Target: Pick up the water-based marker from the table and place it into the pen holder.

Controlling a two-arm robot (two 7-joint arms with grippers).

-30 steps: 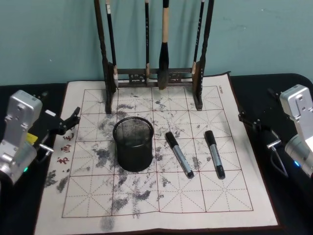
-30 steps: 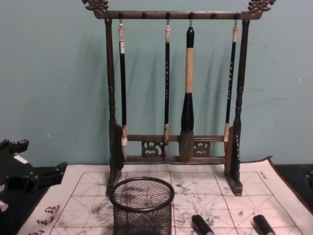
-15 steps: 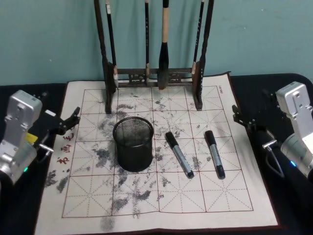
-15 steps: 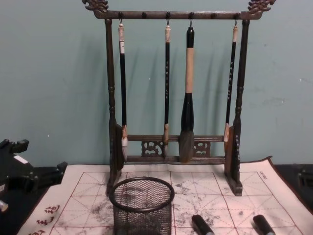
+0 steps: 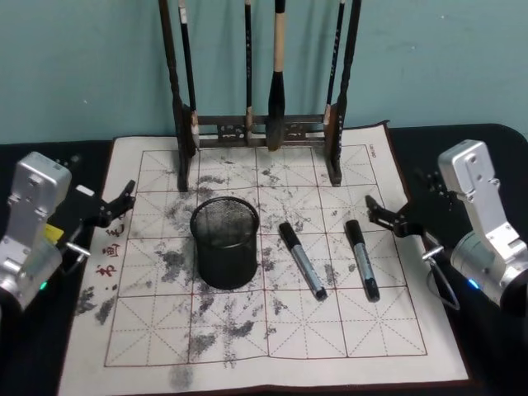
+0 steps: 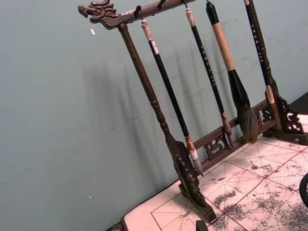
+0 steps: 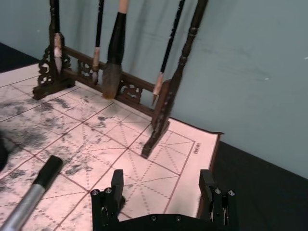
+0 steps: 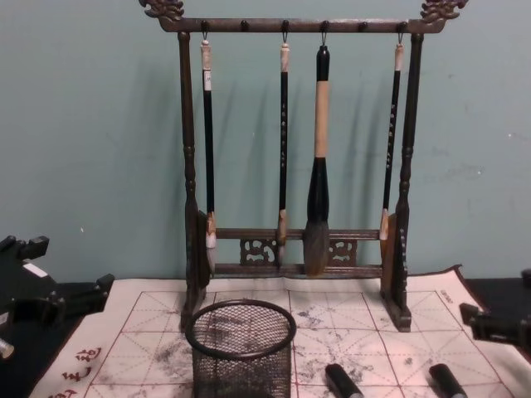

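Hovering over the right edge of the cream calligraphy mat, toward the right edge of the desk, the right gripper points its spread jaws at the nearer marker, close to it but not touching. That black-capped, silver-bodied marker lies flat on the red-gridded mat, cap toward the desk's far edge. A second marker of the same kind lies to its left, roughly parallel and apart from it. The pen holder, a round black wire-mesh cup, stands upright on the ink-stained mat left of both markers, near the second one without touching it. Along the desk's far edge stands a dark wooden brush rack with four brushes hanging from its top bar. The left gripper sits parked at the mat's left edge, jaws also apart, well clear of the holder. In the right wrist view the spread jaws frame bare mat, with a marker's black cap nearby.
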